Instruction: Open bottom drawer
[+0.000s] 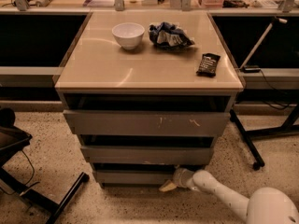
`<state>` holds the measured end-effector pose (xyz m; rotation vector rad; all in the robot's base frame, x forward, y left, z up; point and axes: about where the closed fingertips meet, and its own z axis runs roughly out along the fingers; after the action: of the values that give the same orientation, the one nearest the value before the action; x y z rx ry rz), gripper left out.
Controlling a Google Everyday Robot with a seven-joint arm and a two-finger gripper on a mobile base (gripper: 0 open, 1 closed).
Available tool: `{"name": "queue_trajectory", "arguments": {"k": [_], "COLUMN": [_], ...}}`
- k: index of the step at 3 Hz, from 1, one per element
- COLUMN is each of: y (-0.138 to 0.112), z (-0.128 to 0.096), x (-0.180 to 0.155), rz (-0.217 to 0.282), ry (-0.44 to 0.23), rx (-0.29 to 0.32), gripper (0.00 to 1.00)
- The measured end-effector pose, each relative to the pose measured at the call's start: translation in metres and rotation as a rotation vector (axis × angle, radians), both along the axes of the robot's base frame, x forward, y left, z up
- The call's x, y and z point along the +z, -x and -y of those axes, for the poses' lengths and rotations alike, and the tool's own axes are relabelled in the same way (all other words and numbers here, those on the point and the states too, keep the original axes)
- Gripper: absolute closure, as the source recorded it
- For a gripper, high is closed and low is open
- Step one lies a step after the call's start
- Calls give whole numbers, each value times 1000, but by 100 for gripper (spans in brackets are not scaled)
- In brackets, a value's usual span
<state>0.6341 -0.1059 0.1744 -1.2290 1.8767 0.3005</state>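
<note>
The bottom drawer (133,177) is the lowest of three grey handleless fronts under the beige cabinet top; its plain front sits a little out from the cabinet. My gripper (168,186) is at the end of the white arm (219,197) that reaches in from the lower right. It sits at the drawer's lower right corner, against the front's bottom edge, close to the floor. The middle drawer (147,155) and the top drawer (147,123) with white scratches are above it.
On the cabinet top (93,69) stand a white bowl (128,35), a crumpled blue bag (170,35) and a dark bar wrapper (208,64). A black chair base (28,190) is at the lower left and a black stand leg (245,143) at the right.
</note>
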Motion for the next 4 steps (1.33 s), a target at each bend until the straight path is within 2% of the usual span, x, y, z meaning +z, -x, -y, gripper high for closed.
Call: {"name": "queue_trajectory", "arguments": {"k": [1, 2, 4], "y": [-2, -2, -2], "z": [1, 1, 1], "x": [1, 1, 0], "rz": [2, 2, 2], "ry": [0, 0, 0], "rx": [-3, -3, -3], "gripper": [0, 19, 66]}}
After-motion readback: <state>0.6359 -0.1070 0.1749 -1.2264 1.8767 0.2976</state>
